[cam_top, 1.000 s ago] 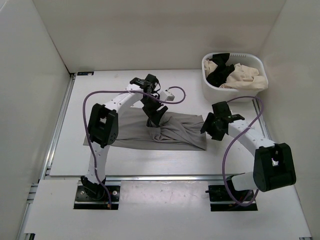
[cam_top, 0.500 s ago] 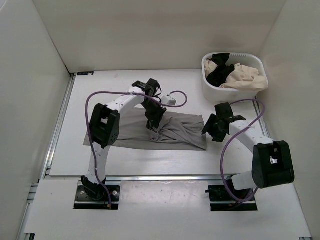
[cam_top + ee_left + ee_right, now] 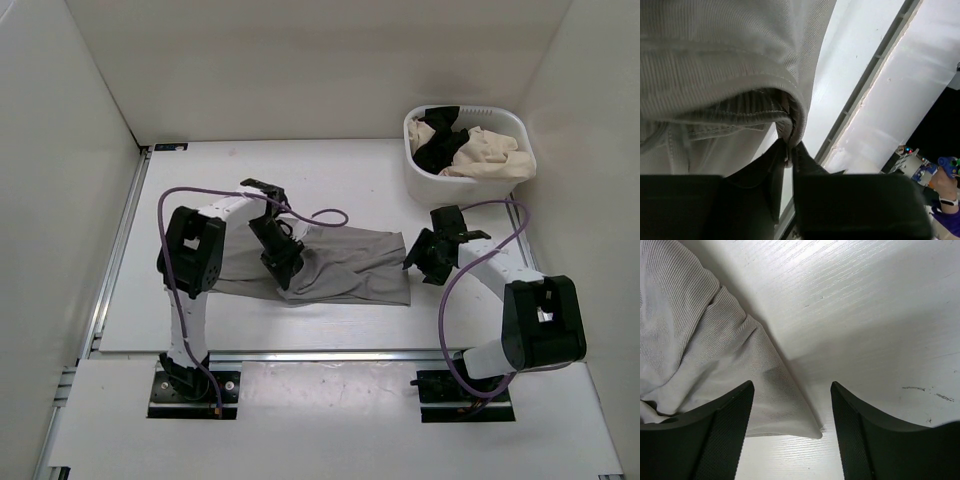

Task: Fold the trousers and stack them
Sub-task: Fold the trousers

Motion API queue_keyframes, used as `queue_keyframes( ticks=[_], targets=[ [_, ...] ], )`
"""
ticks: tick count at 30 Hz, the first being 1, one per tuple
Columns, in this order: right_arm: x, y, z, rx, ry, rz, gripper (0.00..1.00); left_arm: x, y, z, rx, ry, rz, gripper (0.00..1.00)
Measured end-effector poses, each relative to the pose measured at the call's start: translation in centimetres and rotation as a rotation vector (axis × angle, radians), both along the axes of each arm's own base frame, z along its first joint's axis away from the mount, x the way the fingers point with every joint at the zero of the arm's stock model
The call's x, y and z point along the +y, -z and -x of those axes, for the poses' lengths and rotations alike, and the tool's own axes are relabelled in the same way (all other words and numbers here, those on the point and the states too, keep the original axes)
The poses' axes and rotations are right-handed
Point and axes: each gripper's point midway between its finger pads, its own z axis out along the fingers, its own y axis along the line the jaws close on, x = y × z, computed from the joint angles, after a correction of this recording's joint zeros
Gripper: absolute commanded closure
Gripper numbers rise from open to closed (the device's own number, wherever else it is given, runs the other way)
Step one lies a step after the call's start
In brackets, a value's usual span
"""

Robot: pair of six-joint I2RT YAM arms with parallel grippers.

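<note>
The grey trousers lie flat across the middle of the table, their middle bunched at my left gripper. My left gripper is shut on a stitched edge of the trousers, and the fabric is pinched between the fingertips of that gripper and lifted a little. My right gripper hovers open at the right end of the cloth. In the right wrist view a pointed corner of the trousers lies between the fingers of the right gripper, untouched.
A white basket stands at the back right, holding a black garment and a beige garment. White walls close in the table on the left, back and right. A metal rail runs along the near table edge.
My left gripper closed on the trousers' edge and moved toward the near left, dragging the fabric with it. The right gripper has barely moved.
</note>
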Motion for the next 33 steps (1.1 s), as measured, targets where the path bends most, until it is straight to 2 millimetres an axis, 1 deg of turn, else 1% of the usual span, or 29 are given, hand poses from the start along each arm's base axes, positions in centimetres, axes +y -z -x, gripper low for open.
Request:
queue_keyframes(
  ticks=[1,2,3,4,5,7,8,9,12,14,16,18,19,21,22,23,25,26,27,28,29,30,31,32,33],
  targets=[
    [0.0,0.0,0.0,0.000,-0.001,0.000,0.30,0.0,0.0,-0.2,0.001,-0.008,0.011,0.62],
    [0.0,0.0,0.0,0.000,-0.001,-0.001,0.27,0.2,-0.1,-0.3,0.001,-0.015,0.020,0.55],
    [0.0,0.0,0.0,0.000,-0.002,-0.001,0.27,0.3,-0.1,-0.5,0.001,-0.019,0.025,0.50],
    [0.0,0.0,0.0,0.000,-0.003,-0.001,0.27,0.4,-0.1,-0.6,0.002,-0.029,0.029,0.39],
    [0.0,0.0,0.0,0.001,-0.003,-0.001,0.27,0.6,0.0,-0.7,0.000,-0.030,0.033,0.31],
    [0.1,0.0,0.0,0.001,-0.004,-0.004,0.27,0.9,-0.1,-0.7,0.009,-0.040,0.041,0.22],
    [0.1,0.0,0.0,0.002,-0.005,-0.005,0.27,1.1,-0.1,-0.8,0.013,-0.047,0.046,0.16],
    [0.1,0.1,0.0,0.005,-0.005,-0.006,0.27,1.3,-0.2,-0.9,0.014,-0.058,0.052,0.00],
    [0.3,0.4,0.1,0.017,-0.009,-0.013,0.27,1.7,-0.9,-1.7,0.004,-0.091,0.080,0.00],
    [0.4,0.7,0.2,0.029,-0.011,-0.016,0.27,2.0,-1.7,-3.1,-0.029,-0.129,0.101,0.00],
    [0.5,1.0,0.2,0.038,-0.014,-0.019,0.27,2.0,-2.3,-5.0,-0.082,-0.166,0.118,0.00],
    [0.6,1.3,0.1,0.041,-0.017,-0.026,0.30,1.7,-2.7,-6.7,-0.136,-0.190,0.134,0.00],
    [0.8,1.3,0.0,0.040,-0.021,-0.034,0.31,1.3,-2.8,-7.2,-0.154,-0.193,0.138,0.00],
    [1.1,1.4,-0.2,0.040,-0.026,-0.048,0.38,0.1,-2.9,-8.0,-0.183,-0.185,0.139,0.00],
    [1.2,1.4,-0.4,0.037,-0.028,-0.055,0.41,-0.6,-2.6,-8.4,-0.197,-0.175,0.134,0.00],
    [1.4,1.5,-0.5,0.038,-0.031,-0.062,0.48,-1.3,-2.1,-8.6,-0.207,-0.163,0.128,0.00],
    [1.6,1.6,-0.8,0.034,-0.037,-0.072,0.55,-2.2,-0.8,-8.5,-0.207,-0.149,0.103,0.00],
    [1.8,1.7,-0.9,0.034,-0.040,-0.079,0.65,-2.5,-0.1,-8.4,-0.203,-0.142,0.090,0.00],
    [1.9,1.8,-1.1,0.033,-0.042,-0.085,0.70,-2.6,0.5,-8.4,-0.200,-0.140,0.080,0.00],
    [2.1,1.9,-1.2,0.034,-0.045,-0.094,0.76,-2.6,0.9,-8.5,-0.194,-0.143,0.072,0.10],
    [2.3,2.0,-1.4,0.034,-0.048,-0.103,0.87,-2.6,1.1,-8.5,-0.189,-0.149,0.069,0.25],
    [2.5,2.1,-1.5,0.035,-0.054,-0.112,0.92,-2.6,1.2,-8.6,-0.187,-0.157,0.067,0.51],
    [2.7,2.2,-1.6,0.037,-0.056,-0.125,0.96,-2.6,1.3,-8.8,-0.186,-0.165,0.066,0.83],
    [2.9,2.3,-1.8,0.038,-0.056,-0.136,0.99,-2.6,1.5,-8.9,-0.189,-0.164,0.069,0.86],
    [3.1,2.3,-1.9,0.038,-0.058,-0.143,1.00,-2.5,1.6,-9.1,-0.191,-0.165,0.071,0.86]
  ],
)
